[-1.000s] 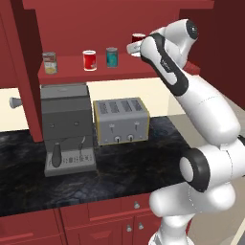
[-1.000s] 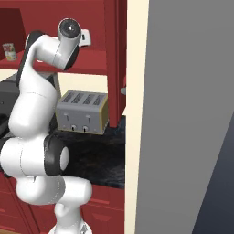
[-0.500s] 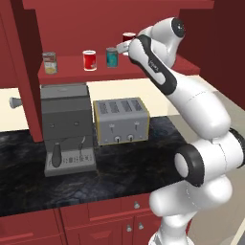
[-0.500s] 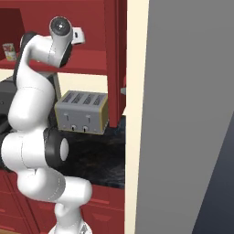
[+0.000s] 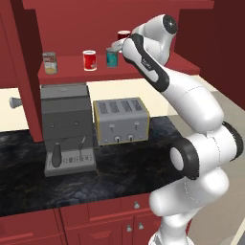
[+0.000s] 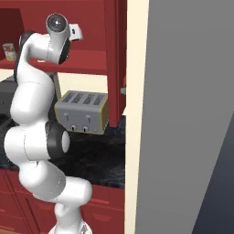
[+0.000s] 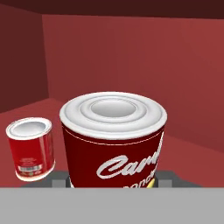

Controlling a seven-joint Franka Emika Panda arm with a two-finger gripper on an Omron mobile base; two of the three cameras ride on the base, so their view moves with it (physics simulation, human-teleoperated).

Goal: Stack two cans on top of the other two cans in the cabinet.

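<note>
My gripper is shut on the dark red and white can, held up inside the cabinet just above and right of the teal can. The teal can stands on the inner shelf. Left of it stands the bright red can, and further left the tan-labelled can. In the hand view the held can is upright and close, its pale lid facing up, with the bright red can low at the left. The tan-labelled can also stands at the far left of the right base view.
A grey coffee machine and a toaster stand on the dark counter under the shelf. The cabinet's open door hangs at the left. A tall grey panel blocks the right.
The arm has swung left along the shelf with the dark red can in its grip, from right of the teal can to nearly over it. The other cans have not moved.
</note>
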